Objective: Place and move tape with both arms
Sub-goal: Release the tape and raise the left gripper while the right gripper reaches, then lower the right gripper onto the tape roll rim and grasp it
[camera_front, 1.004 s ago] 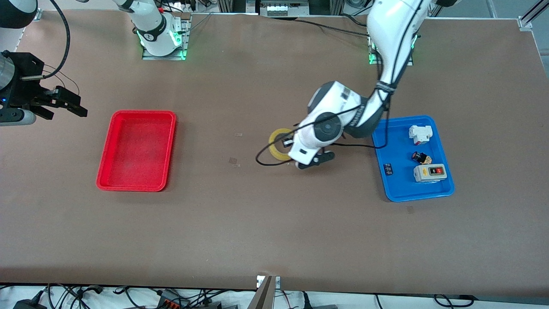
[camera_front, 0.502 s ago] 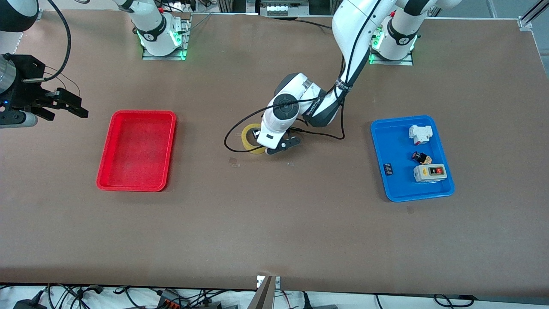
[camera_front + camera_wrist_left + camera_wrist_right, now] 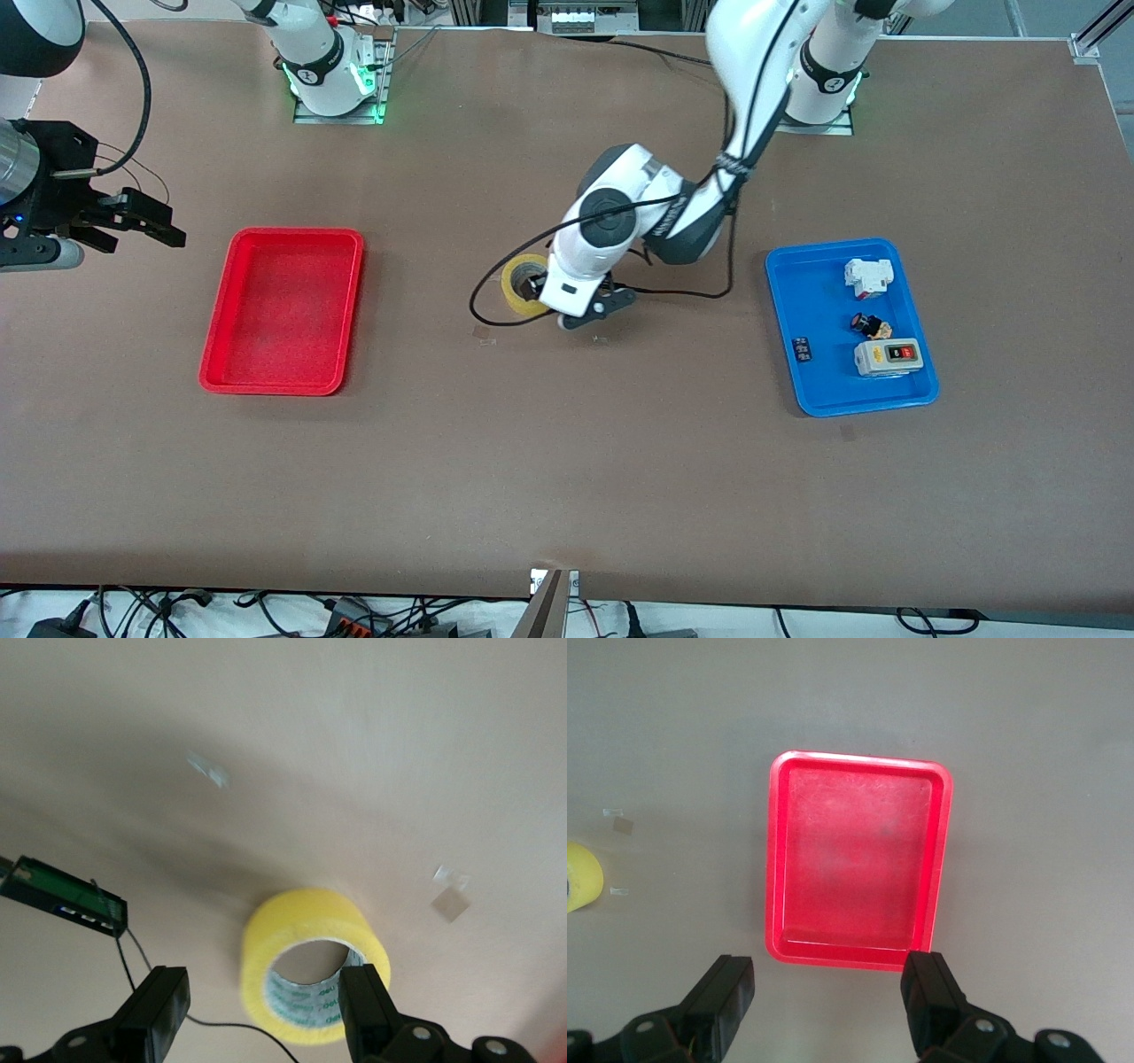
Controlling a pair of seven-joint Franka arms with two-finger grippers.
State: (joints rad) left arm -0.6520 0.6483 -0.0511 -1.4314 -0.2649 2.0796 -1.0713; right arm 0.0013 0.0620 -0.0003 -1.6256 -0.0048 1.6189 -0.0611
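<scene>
The left tool [image 3: 266, 1014], fingers [image 3: 368, 1005] spread wide and gripping nothing, hangs low over the middle of the brown counter [image 3: 567, 478], directly above the tape [image 3: 524, 284]. In the left wrist view the yellow roll [image 3: 314, 964] sits apart from both fingers, one of which shows in front of its edge. It rests on the counter between the two trays, nearer the red one, its wide hole facing up. A black cable [image 3: 496, 301] loops from the left arm [image 3: 673, 221] past the roll.

The right tool [image 3: 133, 221] waits in the air at the right arm's end of the counter, just off the red tray [image 3: 283, 310]; its fingers [image 3: 731, 992] stand parted and hold nothing. The right wrist view looks down on that bare red tray [image 3: 859, 855], with a sliver of the tape [image 3: 580, 877] at the picture's edge.

Toward the left arm's end lies a blue tray [image 3: 815, 301] carrying a white switch part [image 3: 868, 276], a small black and orange piece [image 3: 870, 326], a grey switch box [image 3: 888, 358] with red and black buttons, and a small dark chip [image 3: 803, 348].
</scene>
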